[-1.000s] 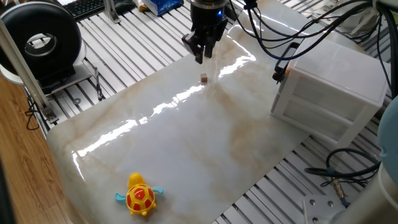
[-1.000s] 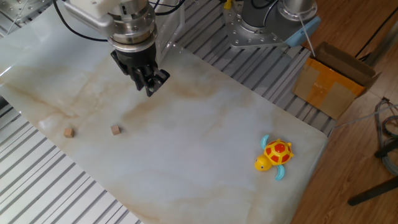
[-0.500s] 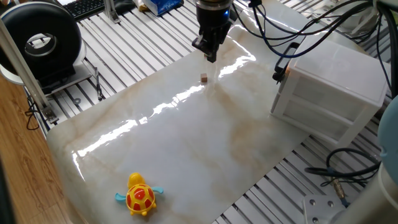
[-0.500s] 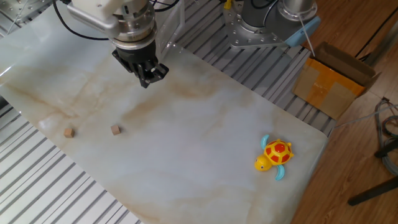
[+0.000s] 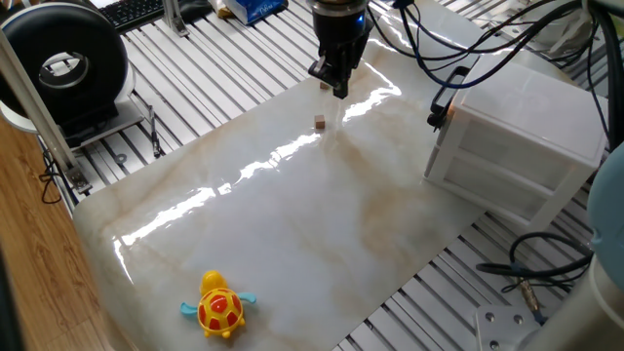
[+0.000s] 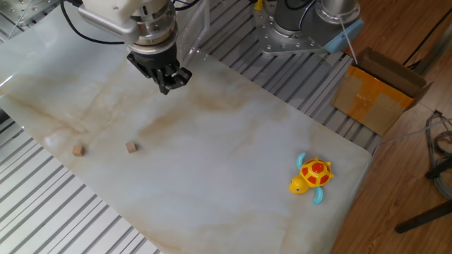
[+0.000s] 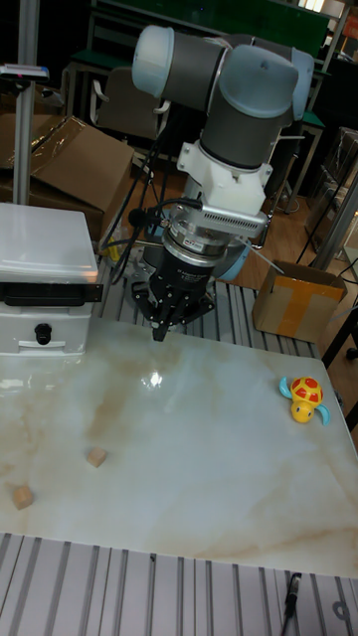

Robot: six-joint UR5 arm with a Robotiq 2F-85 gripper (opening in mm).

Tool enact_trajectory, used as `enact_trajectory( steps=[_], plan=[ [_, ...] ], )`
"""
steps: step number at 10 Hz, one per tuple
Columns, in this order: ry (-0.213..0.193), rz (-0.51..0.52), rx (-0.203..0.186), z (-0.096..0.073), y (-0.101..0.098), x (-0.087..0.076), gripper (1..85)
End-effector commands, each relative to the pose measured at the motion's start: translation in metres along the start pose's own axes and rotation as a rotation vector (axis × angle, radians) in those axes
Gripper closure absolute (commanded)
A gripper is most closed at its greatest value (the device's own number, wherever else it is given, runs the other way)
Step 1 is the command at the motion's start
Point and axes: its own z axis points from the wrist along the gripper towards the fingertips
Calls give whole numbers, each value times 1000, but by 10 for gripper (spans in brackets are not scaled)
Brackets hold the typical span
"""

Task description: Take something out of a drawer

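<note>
Nothing between the fingers, and nothing to be made out through the cloudy walls of the top drawer (image 5: 509, 146). Top drawer front about level with the lower one in the white drawer unit (image 7: 45, 248), as far as can be judged. Out over the marble-patterned table top (image 6: 233, 155), near the unit's front and apart from it, hangs the gripper (image 7: 159, 330), pointing straight down. Fingers drawn close together into a narrow tip, with nothing visible between them, well clear of the surface. Down on the table, farther out from the unit than the gripper, one small brown cube (image 6: 131, 147) and a second brown cube (image 6: 78, 149), near each other but not touching, neither one under the fingers. Across the table from the unit, close to the opposite edge, a yellow and red toy turtle (image 6: 311, 176) with blue flippers. Beyond that edge, farther still from the unit, an open cardboard box (image 6: 378, 92) standing on the floor.
</note>
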Motion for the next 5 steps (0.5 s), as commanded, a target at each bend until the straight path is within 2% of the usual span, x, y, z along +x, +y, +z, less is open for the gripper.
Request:
enact_trajectory(
  steps=[1, 3, 4, 5],
  plan=[
    [1, 17, -1, -3, 3, -2, 837],
    [-70, 32, -25, -2, 8, -21, 843],
    [-94, 29, -29, -2, 9, -28, 843],
    [-98, 29, -27, -3, 10, -31, 843]
  ],
)
